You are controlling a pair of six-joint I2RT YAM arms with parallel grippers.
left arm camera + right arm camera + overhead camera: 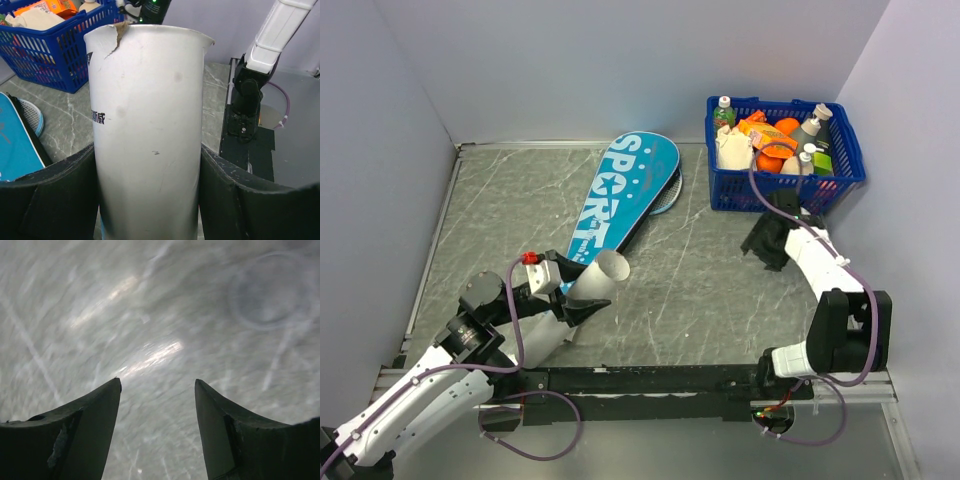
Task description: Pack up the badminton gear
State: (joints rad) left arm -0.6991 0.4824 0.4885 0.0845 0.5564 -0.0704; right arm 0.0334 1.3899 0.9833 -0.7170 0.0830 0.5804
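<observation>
**Tube in hand, bag waiting**

The grey marbled surface (700, 280) carries everything. Largest on it is the blue bag (620, 195) lettered SPORT, lying flat on a slant from its wide end at 12 o'clock down toward 7 o'clock. A strung racket head (668, 190) peeks out at the 3 o'clock side of the wide end, touching the bag. Whether it sits inside or underneath cannot be told. In the 2 o'clock corner stands the blue basket (770, 195), full of bottles and packets and no part of the job.

At 8 o'clock the long white tube (582, 295) is tilted, its open mouth aimed toward 1 o'clock, close to the narrow end of the bag. The left pincer (150, 200) is clenched on the tube's body, one finger pressed to each side. The tube's rim is torn at one spot. No shuttlecocks show anywhere.

The right pincer (157, 382) hangs at 3 o'clock, well apart from the bag, released and empty, with bare surface beneath it.

The step in hand looks like stowing the tube. The next move probably calls for the left arm to carry it toward the bag. The right arm would likely cross toward 11 o'clock to steady or open the bag, whose opening is not visible.
</observation>
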